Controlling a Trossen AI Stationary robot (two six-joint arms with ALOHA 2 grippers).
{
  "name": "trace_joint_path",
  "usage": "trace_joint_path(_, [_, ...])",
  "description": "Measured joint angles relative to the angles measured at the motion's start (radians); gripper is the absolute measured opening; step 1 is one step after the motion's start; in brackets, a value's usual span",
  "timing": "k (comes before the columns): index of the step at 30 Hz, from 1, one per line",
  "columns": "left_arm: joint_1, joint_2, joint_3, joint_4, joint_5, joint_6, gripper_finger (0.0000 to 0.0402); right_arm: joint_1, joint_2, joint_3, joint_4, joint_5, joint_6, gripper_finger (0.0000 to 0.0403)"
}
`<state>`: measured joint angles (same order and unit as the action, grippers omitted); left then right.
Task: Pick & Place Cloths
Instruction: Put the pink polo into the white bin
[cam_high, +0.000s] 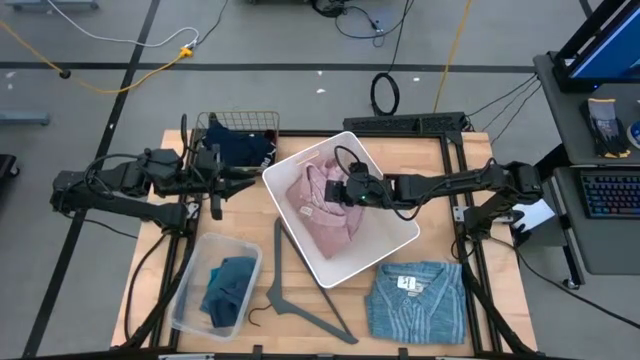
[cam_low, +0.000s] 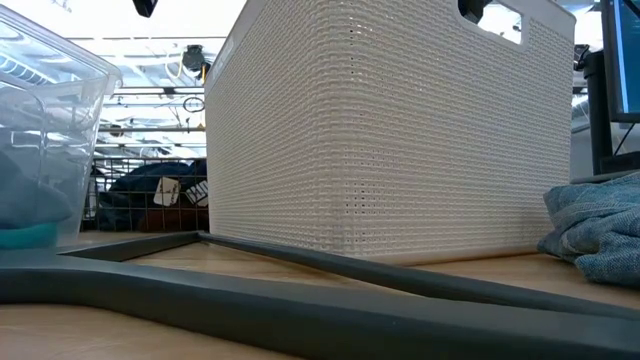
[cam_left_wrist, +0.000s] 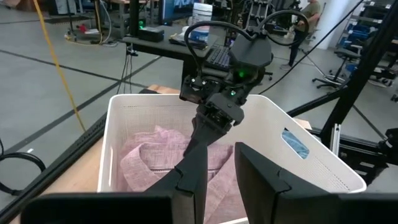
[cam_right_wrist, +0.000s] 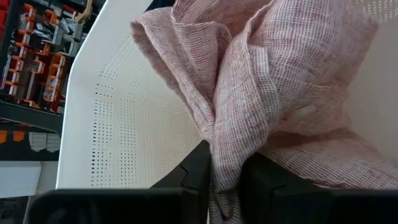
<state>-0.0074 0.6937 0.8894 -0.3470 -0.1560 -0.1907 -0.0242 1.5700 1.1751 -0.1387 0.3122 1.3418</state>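
High view overhead, facing down; low view at tabletop; both wrist views face the white basket (cam_high: 345, 245), shared by all

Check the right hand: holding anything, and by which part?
Not yet. The right hand is part open around a bunched fold of the pink cloth, inside the white basket. The left hand holds nothing.

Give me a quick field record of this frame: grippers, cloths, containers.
right gripper: inside the white basket, part open around the pink cloth, a fold between its fingers
left gripper: nearly shut, beside the basket's left edge, holding nothing
blue striped shirt: flat on the table, front right, white label up
teal cloth: in the clear bin, front left
navy cloth: in the wire basket, back left
hanger: grey, on the table between bin and shirt
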Motion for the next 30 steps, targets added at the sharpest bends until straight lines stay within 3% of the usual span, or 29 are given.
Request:
trace_joint_path(4, [0.000, 0.000, 0.000, 0.000, 0.001, 0.000, 0.0081, 0.000, 0.000, 0.000, 0.013, 0.000, -0.024, 0.0077])
trace_joint_path(15, [0.000, 0.000, 0.000, 0.000, 0.002, 0.001, 0.0081, -0.007, -0.001, 0.000, 0.014, 0.056, -0.099, 0.0198])
trace_joint_path(21, [0.000, 0.000, 0.000, 0.000, 0.003, 0.001, 0.0081, -0.035, -0.013, -0.002, 0.007, 0.061, -0.188, 0.0197])
trace_joint_path(30, [0.000, 0.000, 0.000, 0.001, 0.003, 0.001, 0.0081, -0.034, -0.046, -0.002, 0.047, 0.130, -0.330, 0.0158])
